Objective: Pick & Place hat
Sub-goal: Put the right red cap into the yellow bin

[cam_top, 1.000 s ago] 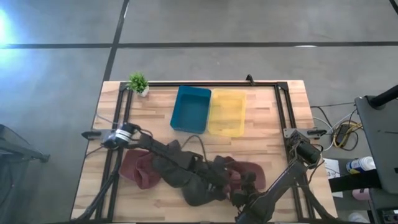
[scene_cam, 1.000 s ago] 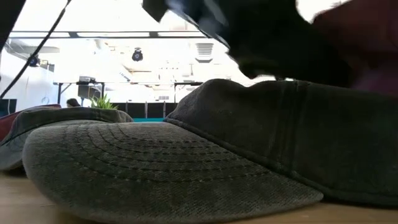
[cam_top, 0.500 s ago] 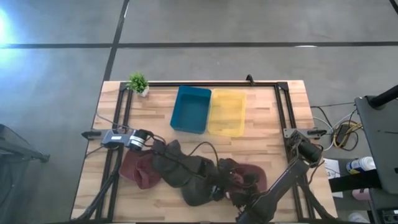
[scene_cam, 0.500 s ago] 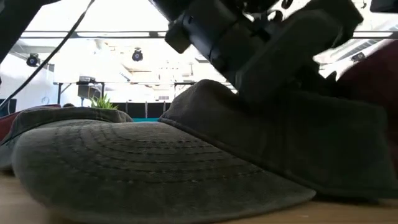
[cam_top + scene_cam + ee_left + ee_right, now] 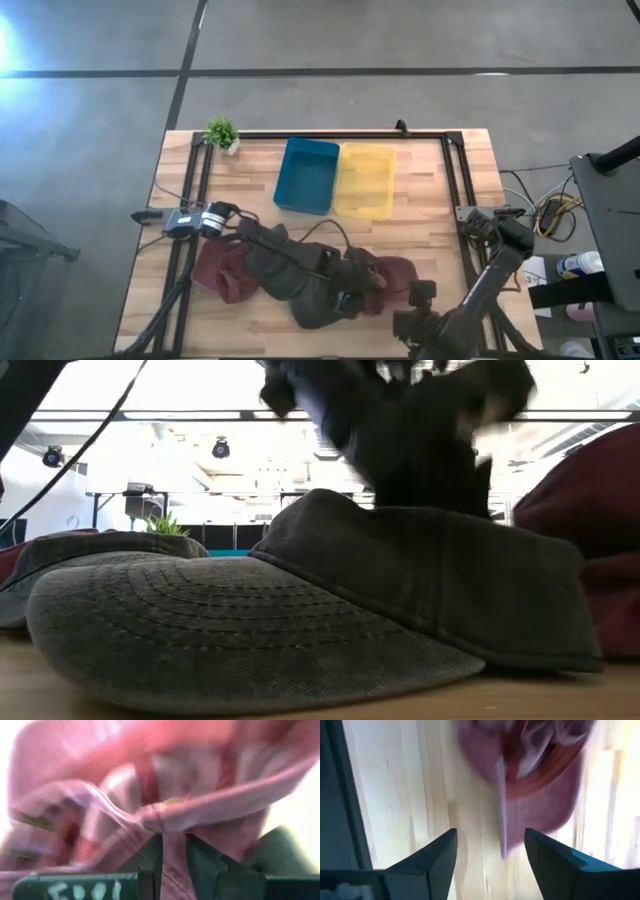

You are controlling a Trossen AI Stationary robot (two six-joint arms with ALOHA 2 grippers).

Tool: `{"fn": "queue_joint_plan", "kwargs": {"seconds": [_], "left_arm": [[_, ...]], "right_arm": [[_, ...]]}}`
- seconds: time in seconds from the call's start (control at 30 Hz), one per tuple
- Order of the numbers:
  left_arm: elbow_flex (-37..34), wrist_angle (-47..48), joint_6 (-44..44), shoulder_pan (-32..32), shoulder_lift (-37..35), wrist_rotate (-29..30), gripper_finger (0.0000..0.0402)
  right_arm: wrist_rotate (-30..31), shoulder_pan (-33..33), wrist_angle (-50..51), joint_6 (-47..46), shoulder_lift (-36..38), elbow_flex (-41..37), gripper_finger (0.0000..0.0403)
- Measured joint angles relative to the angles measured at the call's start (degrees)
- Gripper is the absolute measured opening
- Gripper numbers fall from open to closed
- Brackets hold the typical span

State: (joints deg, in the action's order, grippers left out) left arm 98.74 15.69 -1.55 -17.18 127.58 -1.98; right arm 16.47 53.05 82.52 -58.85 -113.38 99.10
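My left gripper (image 5: 172,857) is pinched onto a fold of the red cap (image 5: 165,785); in its wrist view the fabric runs straight down between the two fingers, so I read it as gripping that cap. From above, the left gripper (image 5: 362,290) sits low over the near middle of the table (image 5: 420,225), on the cap's inner edge, and the red cap (image 5: 398,272) spreads away from it toward the right side. The right arm is slightly the nearer one.

My right gripper (image 5: 490,852) has its fingers spread wide with nothing between them, bare wood below and the red cap just ahead. The right gripper (image 5: 420,300) is just clear of the cap at the table's near right.

A grey cap (image 5: 300,620) lies under the left arm, another red cap (image 5: 222,272) further left. The blue bin (image 5: 308,175) and yellow bin (image 5: 365,180) sit well beyond.

Compared with half a second ago, the right arm has pulled back off the cap toward the table edge, while the left has stayed put on it.
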Motion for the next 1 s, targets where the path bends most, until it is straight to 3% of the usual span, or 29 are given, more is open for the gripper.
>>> {"fn": "queue_joint_plan", "kwargs": {"seconds": [0.17,0.37,0.5,0.67,1.0], "left_arm": [[0.46,-5.09,0.2,-0.27,-2.97,0.79,0.0078],[-1.98,1.47,0.67,-1.4,-4.16,5.0,0.0078],[-7.79,-5.3,2.78,-2.17,-4.1,8.45,0.0078],[-14.81,-15.19,6.26,-1.75,-4.05,10.26,0.0078],[-19.39,-14.11,8.1,-2.28,-5.4,10.89,0.0078]], "right_arm": [[9.62,-1.97,-0.95,-11.31,3.2,-2.53,0.0222],[17.64,-6.25,-12.38,-19.57,7.85,-11.88,0.0213],[16.44,-8.68,-24.17,-16.19,10.25,-18.3,0.0207],[14.99,-10.99,-31.17,-13.55,10.67,-23.61,0.02],[5.88,-14.48,-34.72,-19.24,10.64,-35.65,0.0194]]}}
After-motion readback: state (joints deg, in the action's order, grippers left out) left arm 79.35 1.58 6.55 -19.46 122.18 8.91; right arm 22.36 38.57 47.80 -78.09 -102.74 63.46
